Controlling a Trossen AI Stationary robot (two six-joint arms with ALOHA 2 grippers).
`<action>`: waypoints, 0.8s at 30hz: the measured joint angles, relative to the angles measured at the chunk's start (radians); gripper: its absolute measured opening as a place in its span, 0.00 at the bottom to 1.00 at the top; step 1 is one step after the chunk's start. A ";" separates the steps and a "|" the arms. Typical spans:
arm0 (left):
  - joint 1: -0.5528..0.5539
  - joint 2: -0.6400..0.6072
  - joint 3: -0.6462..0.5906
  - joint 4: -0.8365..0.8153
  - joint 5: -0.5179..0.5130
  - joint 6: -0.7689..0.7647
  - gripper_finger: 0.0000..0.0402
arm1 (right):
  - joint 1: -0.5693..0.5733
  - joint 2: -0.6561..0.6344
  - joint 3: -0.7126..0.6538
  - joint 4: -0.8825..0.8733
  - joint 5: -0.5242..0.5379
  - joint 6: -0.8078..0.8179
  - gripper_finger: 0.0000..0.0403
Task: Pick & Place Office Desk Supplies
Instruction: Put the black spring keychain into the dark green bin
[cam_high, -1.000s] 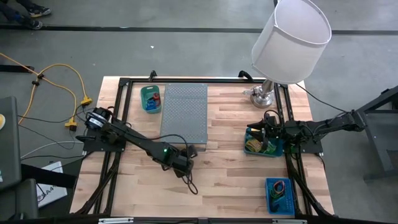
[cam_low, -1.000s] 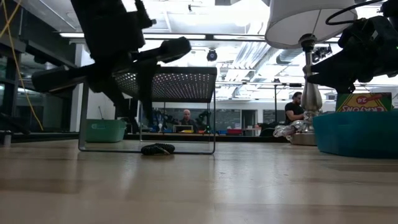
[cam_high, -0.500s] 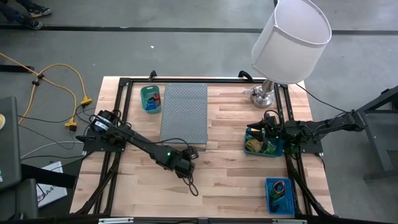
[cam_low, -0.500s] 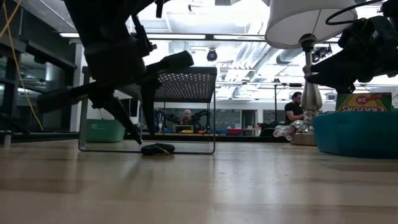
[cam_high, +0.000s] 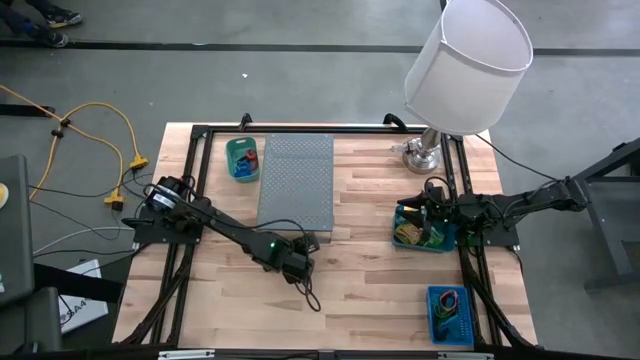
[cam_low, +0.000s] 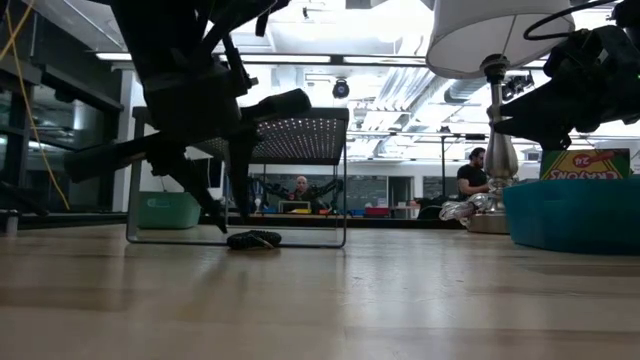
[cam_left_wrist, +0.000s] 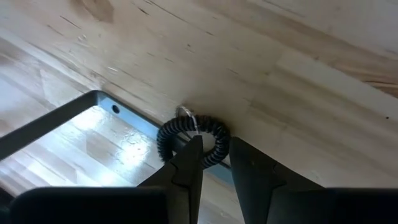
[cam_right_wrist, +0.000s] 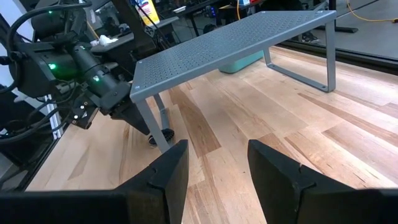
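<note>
A black coiled band lies flat on the table beside the foot of the grey perforated stand; the low view and the right wrist view show it too. My left gripper is open and points down just above it, one finger over the ring's hole and the other outside it. In the low view its tips end slightly above the band. My right gripper is open and waits over the teal bin at the table's right, which holds yellow-green packets.
A blue bin with coloured bands sits near the right front corner. A small teal container stands left of the stand. The lamp rises at the far right. Bare wood lies in the middle and front of the table.
My left gripper has come down toward the black coiled band and shifted a little toward the table's right, its fingers now pointing down beside the stand's foot. The band has stayed where it was.
</note>
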 joint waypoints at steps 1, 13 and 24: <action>0.000 0.000 0.000 -0.003 0.004 -0.005 0.18 | 0.000 0.000 0.000 0.000 0.000 0.000 0.38; 0.019 0.000 0.000 -0.007 0.016 -0.010 0.18 | 0.000 0.000 0.000 0.000 0.000 0.000 0.38; -0.004 0.000 0.000 -0.006 0.003 -0.020 0.18 | 0.000 0.000 0.000 0.000 0.000 0.000 0.38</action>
